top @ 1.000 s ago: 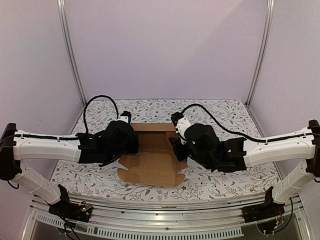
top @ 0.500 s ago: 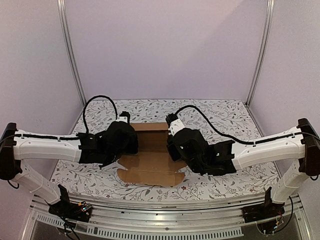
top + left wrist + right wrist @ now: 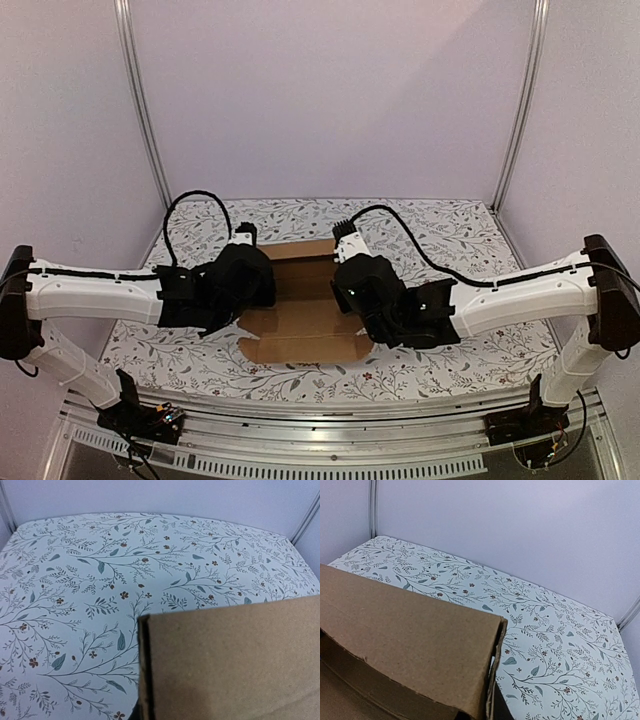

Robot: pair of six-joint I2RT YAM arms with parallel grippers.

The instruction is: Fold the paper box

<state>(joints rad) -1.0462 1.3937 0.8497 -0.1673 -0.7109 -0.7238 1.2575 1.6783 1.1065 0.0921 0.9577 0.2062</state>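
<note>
The paper box [image 3: 305, 325] lies in the middle of the tabletop [image 3: 460, 235]. Its bottom sheet is flat, with a flap on the near side. In both wrist views a brown wall stands up right in front of the camera, the same far wall seen from its two ends.

The left end effector [image 3: 243, 285] is at the left side of the box. The right end effector [image 3: 358, 290] is at the right side, leaning in over it. The right one is nearly shut and most likely pinching the cardboard. I cannot tell if the left one is open or pinching the cardboard, because the gap between its fingers does not show in any view.

The step now looks like holding the far wall by its two ends. To do it well, both ends should be held steady together. Move slowly, so the card does not bend. Keep the bottom flat on the tabletop so the box does not slide.
</note>
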